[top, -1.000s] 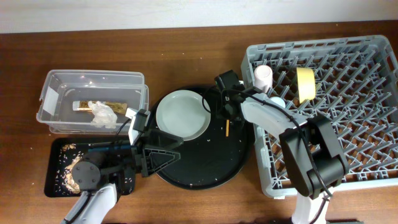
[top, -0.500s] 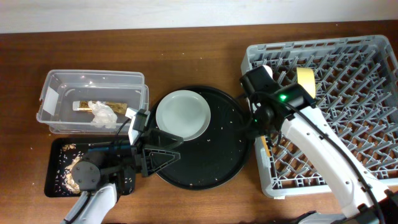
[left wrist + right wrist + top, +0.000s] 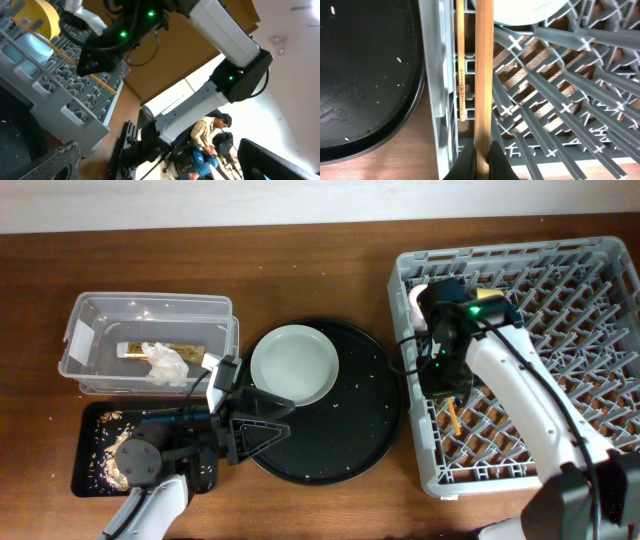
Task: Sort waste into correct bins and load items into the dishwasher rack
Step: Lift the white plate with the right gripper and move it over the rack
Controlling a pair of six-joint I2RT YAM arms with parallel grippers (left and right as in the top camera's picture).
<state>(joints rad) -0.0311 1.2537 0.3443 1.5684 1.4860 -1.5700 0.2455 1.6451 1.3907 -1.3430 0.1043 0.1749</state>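
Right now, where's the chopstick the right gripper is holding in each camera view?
Overhead: chopstick sticks out below the right gripper, at the left side of the dishwasher rack.
Left wrist: chopstick slanting, upper left.
Right wrist: chopstick vertical, centre, in the jaws.
Shared landmark: the dishwasher rack.

No legible text, brand or number in any view. Chopstick (image 3: 461, 60) lying inside the dishwasher rack (image 3: 438, 75) wall carries a column of tiny dark marks, too small to read.

Grey rack (image 3: 585, 275): pink cup (image 3: 414, 298), blue cup (image 3: 36, 46), yellow bowl (image 3: 35, 15), chopsticks (image 3: 461, 75) at left side; white plate (image 3: 293, 365) outside, flat; napkin (image 3: 165, 363), wrapper (image 3: 135, 349) in clear tub (image 3: 150, 304); scraps (image 3: 108, 455) in black tray (image 3: 88, 416)
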